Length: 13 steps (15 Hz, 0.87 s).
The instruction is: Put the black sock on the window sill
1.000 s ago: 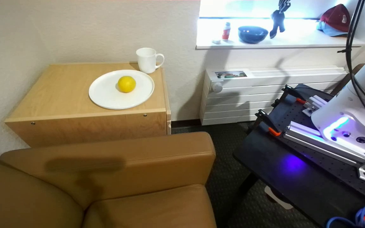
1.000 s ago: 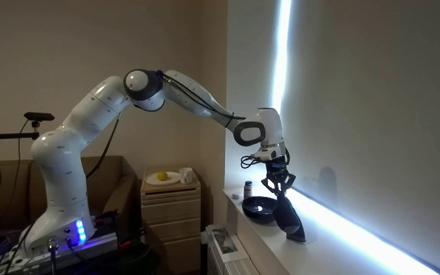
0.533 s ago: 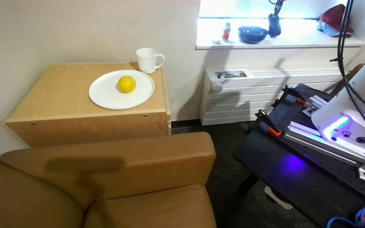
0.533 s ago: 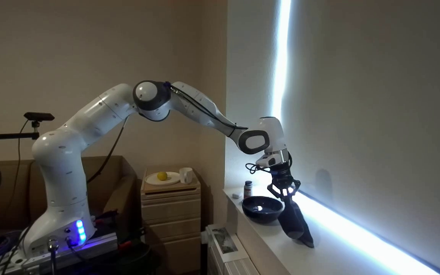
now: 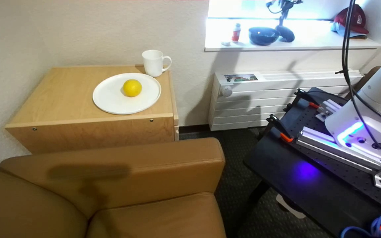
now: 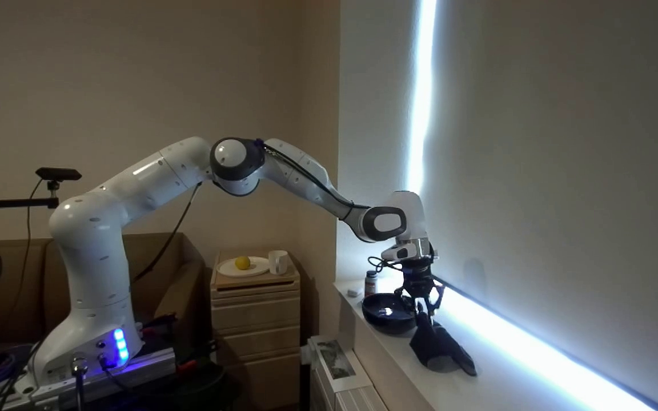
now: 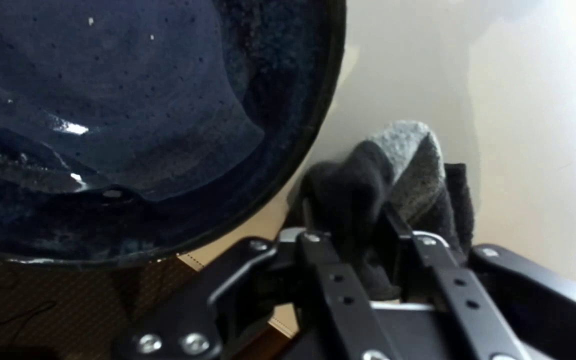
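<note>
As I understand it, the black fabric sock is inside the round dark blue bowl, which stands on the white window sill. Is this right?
Not quite: the black fabric sock is beside the round dark blue bowl, not inside it, as the wrist view shows. The bowl does stand on the white window sill.

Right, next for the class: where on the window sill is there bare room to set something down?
The widest bare patch of the window sill lies between the black sock and the maroon cap; a smaller one, between the small white object and the sill's nearby end. Crowded: gripper, sock, dark bowl and bottle, close together.
</note>
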### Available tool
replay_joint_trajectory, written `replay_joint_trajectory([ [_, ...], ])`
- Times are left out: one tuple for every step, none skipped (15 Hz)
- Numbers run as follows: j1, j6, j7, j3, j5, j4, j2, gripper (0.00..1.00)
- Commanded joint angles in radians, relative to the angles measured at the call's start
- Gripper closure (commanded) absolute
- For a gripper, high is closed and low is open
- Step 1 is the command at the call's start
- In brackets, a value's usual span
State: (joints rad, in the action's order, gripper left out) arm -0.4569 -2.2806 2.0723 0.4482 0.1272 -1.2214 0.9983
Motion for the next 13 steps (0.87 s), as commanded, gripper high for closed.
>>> replay_joint_trajectory([
  [-0.033,0.119,0.051,-0.003,-0.021,0.097,0.043,0.37],
  [-0.049,0.142,0.047,-0.014,-0.015,0.11,0.041,0.29],
  [-0.07,0.166,0.033,-0.03,0.0,0.123,0.033,0.23],
  [-0.09,0.181,0.022,-0.043,0.015,0.135,0.027,0.15],
  [-0.119,0.197,-0.004,-0.064,0.037,0.143,0.009,0.09],
  [-0.136,0.201,-0.05,-0.068,0.074,0.134,-0.014,0.02],
  [-0.161,0.208,-0.094,-0.088,0.101,0.139,-0.031,0.0],
  [-0.183,0.225,-0.178,-0.106,0.123,0.13,-0.066,0.0],
  [-0.193,0.219,-0.241,-0.113,0.135,0.114,-0.095,0.0],
  [-0.2,0.225,-0.309,-0.119,0.141,0.093,-0.133,0.0],
  [-0.2,0.214,-0.371,-0.123,0.141,0.055,-0.18,0.0],
  [-0.185,0.2,-0.266,-0.086,0.122,0.133,-0.082,0.0],
  [-0.193,0.207,-0.308,-0.092,0.125,0.126,-0.112,0.0],
])
